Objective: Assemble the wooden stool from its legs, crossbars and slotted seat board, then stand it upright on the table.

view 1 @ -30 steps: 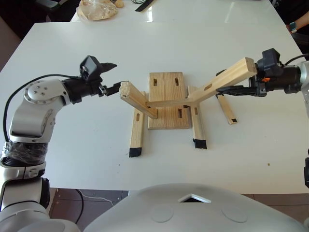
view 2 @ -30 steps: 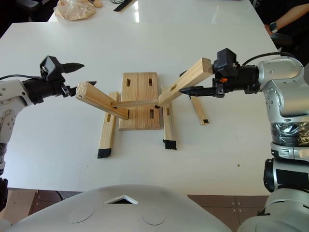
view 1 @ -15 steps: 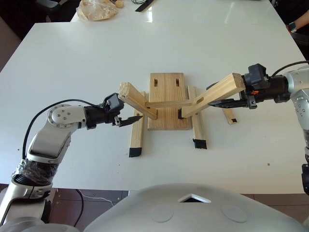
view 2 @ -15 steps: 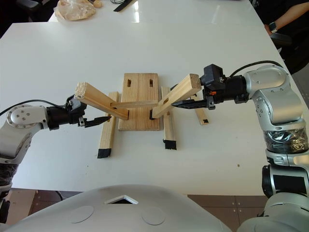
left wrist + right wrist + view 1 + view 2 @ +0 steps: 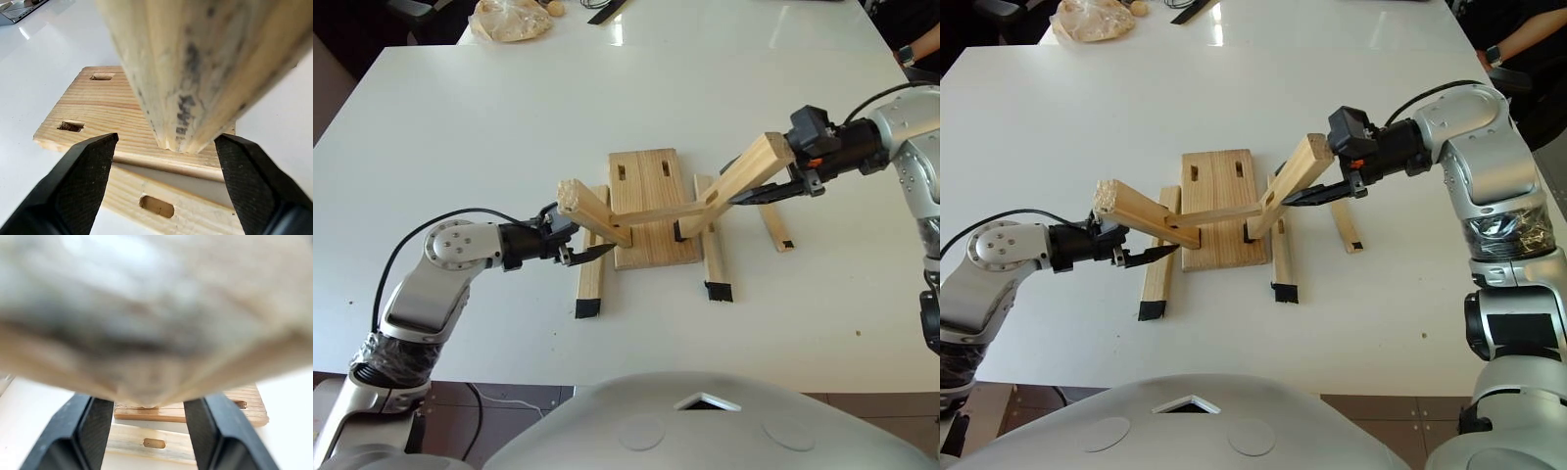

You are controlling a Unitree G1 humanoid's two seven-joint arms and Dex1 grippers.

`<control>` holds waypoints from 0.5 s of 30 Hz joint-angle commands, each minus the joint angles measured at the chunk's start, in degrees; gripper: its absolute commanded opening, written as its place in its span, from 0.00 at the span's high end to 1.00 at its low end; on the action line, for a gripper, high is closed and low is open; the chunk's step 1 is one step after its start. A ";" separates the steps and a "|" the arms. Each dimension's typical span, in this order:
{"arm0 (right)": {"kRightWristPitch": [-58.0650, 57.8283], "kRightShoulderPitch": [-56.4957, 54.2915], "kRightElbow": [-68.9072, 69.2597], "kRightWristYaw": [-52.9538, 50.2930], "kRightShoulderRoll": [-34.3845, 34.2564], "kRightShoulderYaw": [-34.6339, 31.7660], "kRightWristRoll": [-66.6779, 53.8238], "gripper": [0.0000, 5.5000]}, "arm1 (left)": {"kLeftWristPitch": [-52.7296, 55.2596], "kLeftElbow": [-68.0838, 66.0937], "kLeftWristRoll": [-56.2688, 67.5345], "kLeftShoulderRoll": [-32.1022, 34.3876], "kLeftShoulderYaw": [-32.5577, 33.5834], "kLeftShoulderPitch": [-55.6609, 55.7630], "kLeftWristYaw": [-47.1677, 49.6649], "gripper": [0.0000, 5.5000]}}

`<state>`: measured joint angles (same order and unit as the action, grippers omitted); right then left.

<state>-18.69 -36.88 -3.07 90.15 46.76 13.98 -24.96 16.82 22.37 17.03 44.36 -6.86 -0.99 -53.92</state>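
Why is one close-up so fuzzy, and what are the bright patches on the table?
Right wrist view: the pale wooden stool leg sits almost against the lens, so it is out of focus. Left wrist view: another leg shows clear grain. Left eye view: light glares off the glossy white table near its far edge.

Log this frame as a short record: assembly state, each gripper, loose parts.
Assembly: left leg and right leg joined by crossbar, tilted over the seat board
Left gripper: open, straddling left leg
Right gripper: part open on right leg
On table: left loose leg, right loose leg, short piece, all lying flat
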 commanded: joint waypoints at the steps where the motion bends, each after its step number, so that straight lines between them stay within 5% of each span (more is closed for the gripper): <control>1: -1.03 1.17 3.19 0.58 -0.53 1.63 1.04 0.64 | 0.86 1.55 -1.10 -0.63 -1.48 -1.45 0.88 0.34; 15: 2.68 5.49 10.24 -0.59 -0.61 2.61 3.00 0.64 | 2.99 1.78 -1.11 -2.55 -1.54 -0.77 2.93 0.34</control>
<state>-16.00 -32.78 5.63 88.60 46.96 13.68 -23.31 19.11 23.78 16.06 42.03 -8.62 -3.25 -51.44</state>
